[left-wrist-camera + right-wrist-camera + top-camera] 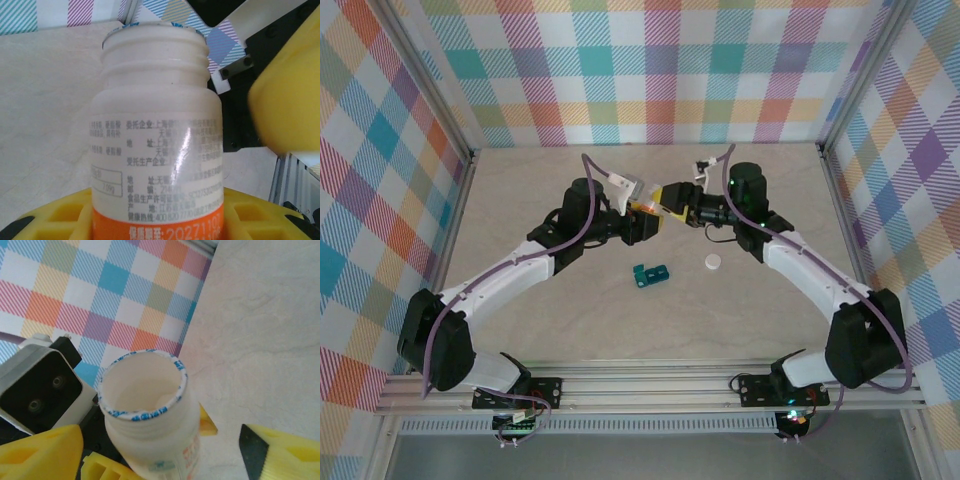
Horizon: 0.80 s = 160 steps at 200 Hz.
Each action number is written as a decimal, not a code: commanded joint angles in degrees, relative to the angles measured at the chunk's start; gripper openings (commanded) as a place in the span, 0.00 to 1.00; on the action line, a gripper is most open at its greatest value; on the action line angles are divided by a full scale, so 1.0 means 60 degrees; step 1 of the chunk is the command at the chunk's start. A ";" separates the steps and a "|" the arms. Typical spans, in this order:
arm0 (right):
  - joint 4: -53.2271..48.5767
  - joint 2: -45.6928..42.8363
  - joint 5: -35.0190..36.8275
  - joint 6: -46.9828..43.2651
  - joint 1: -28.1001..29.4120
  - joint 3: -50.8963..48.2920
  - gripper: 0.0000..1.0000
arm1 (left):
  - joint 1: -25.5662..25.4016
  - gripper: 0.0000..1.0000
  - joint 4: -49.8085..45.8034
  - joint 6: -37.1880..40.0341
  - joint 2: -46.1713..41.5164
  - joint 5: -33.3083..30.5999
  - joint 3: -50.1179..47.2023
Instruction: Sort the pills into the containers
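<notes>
Uncapped white bottle [155,135] sat clamped in left tool [642,218], right tool [672,196] with jaws apart around its mouth, pills perhaps inside; tipping wanted it first brought over teal containers [649,273] lying side by side on table [570,320].

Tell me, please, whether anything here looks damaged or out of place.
The white plastic pill bottle with an orange band, held in the left tool, has ragged blue-and-white seal scraps clinging around its open rim. A small round white cap lies loose on the beige table, apart from it.
</notes>
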 commanded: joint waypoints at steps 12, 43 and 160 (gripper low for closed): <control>-0.0778 -0.1236 0.0553 -0.0544 -0.0364 -0.0158 0.88 | 0.0070 0.00 -0.0382 0.0196 -0.0743 -0.0161 -0.0334; -0.1521 -0.1602 0.0895 -0.0926 -0.0542 -0.0562 0.89 | 0.0062 0.00 -0.0857 0.0127 -0.1146 -0.0177 -0.0654; -0.4088 0.0888 0.1596 -0.4310 -0.0166 -0.0130 0.82 | -0.0304 0.00 -0.2212 -0.0511 -0.2643 -0.0860 -0.2689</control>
